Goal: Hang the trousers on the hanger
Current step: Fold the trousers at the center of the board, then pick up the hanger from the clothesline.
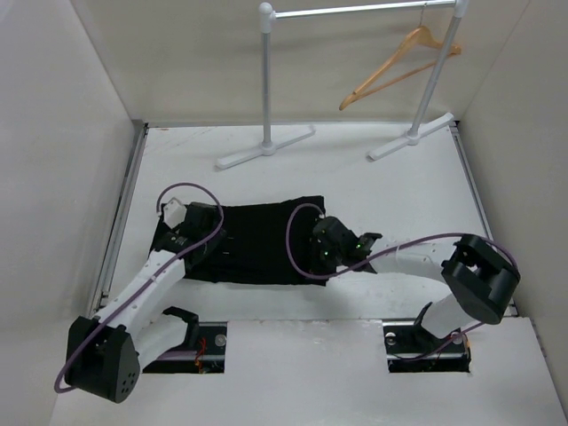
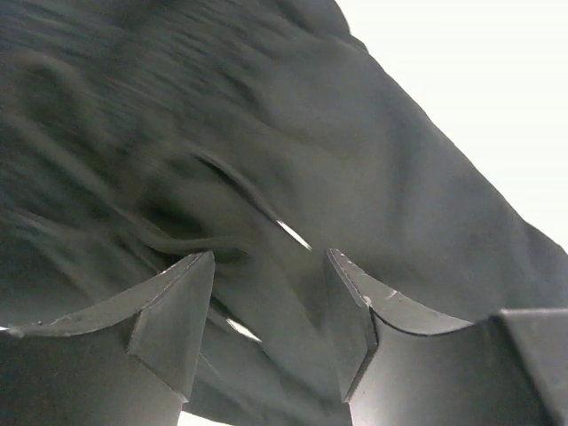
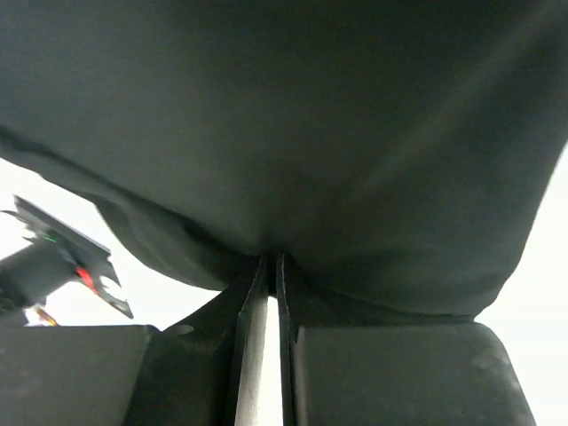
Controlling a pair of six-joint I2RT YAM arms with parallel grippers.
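Note:
The black trousers [image 1: 257, 241] lie folded flat on the white table. My left gripper [image 1: 184, 232] is at their left edge. In the left wrist view it [image 2: 271, 275] is open, with the trousers [image 2: 266, 133] below its two fingers. My right gripper [image 1: 325, 245] is at their right edge. In the right wrist view it [image 3: 272, 260] is shut on the hem of the trousers [image 3: 293, 115]. The tan wooden hanger [image 1: 399, 67] hangs by its hook from the grey rail at the back right, far from both grippers.
The grey rail stand [image 1: 266, 80] has two posts with flat feet [image 1: 264, 147] on the table behind the trousers. White walls close in the left, right and back. Purple cables loop over both arms.

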